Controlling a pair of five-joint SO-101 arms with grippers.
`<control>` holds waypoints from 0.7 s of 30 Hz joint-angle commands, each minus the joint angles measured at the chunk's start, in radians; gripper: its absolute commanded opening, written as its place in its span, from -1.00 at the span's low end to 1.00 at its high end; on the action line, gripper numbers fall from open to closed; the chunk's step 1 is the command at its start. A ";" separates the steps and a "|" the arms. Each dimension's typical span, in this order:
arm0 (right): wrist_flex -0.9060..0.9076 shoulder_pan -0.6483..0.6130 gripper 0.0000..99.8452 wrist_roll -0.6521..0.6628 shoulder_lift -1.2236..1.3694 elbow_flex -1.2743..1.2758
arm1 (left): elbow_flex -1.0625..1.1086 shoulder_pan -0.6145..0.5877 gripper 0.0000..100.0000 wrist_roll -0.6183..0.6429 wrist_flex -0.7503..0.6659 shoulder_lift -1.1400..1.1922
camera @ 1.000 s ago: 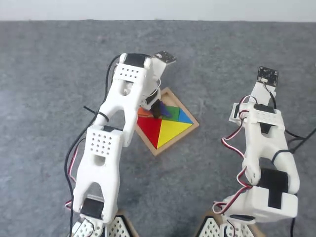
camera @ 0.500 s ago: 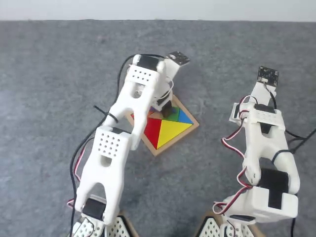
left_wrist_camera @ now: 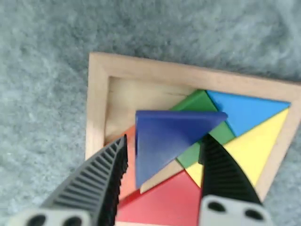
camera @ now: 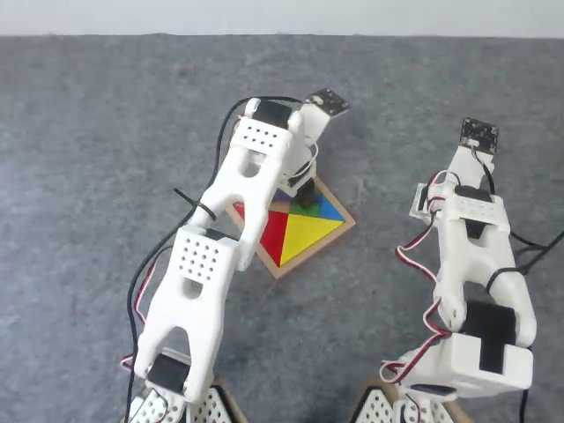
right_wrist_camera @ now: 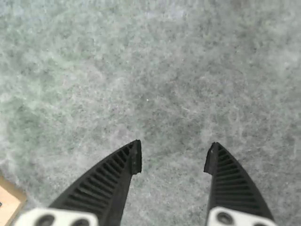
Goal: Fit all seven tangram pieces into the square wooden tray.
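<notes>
Occupying the middle of the grey surface [camera: 97,123]: one square wooden tray [left_wrist_camera: 97,108], turned corner-up like a diamond in the high view, partly filled.

Contents of tray, placed by the high view:
- red triangle [camera: 273,236]: large, lying flat, at 7 o'clock.
- yellow triangle [camera: 310,231]: large, lying flat, at 4 o'clock, sharing an edge with the red triangle.
- light blue triangle [camera: 329,209]: at 2 o'clock, against the rim and touching the yellow triangle.
- green piece [left_wrist_camera: 200,100]: near the centre, just beside the light blue triangle; partly covered, so its outline is uncertain.
- orange piece [left_wrist_camera: 130,179]: toward 9 o'clock, mostly hidden.
- bare wooden floor [left_wrist_camera: 141,94]: showing in one corner.

Loose item: dark blue triangle [left_wrist_camera: 169,129], lying between the open fingers of the left gripper [left_wrist_camera: 164,141]. It sits over the 12 o'clock half of the tray. In the wrist view it overlaps the green piece, the orange piece and the bare floor, so it is not seated flat.

Left arm [camera: 211,264]: rises from 7 o'clock of the surface and ends over the tray.

Right arm [camera: 471,256]: stands at 3 o'clock of the tray, well apart from it. The right gripper [right_wrist_camera: 171,160] is spread, and grey surface shows between its fingers.
</notes>
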 commanded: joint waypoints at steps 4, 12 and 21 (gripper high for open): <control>-0.007 -0.012 -0.52 0.012 -0.013 -0.009 | -0.062 -0.002 -0.52 0.011 -0.040 -0.015; 0.005 -0.012 -0.52 0.012 -0.013 -0.009 | -0.061 -0.012 -0.53 -0.015 -0.015 -0.015; 0.005 -0.013 -0.52 0.012 -0.013 -0.011 | -0.054 -0.095 -0.53 -0.052 0.072 -0.014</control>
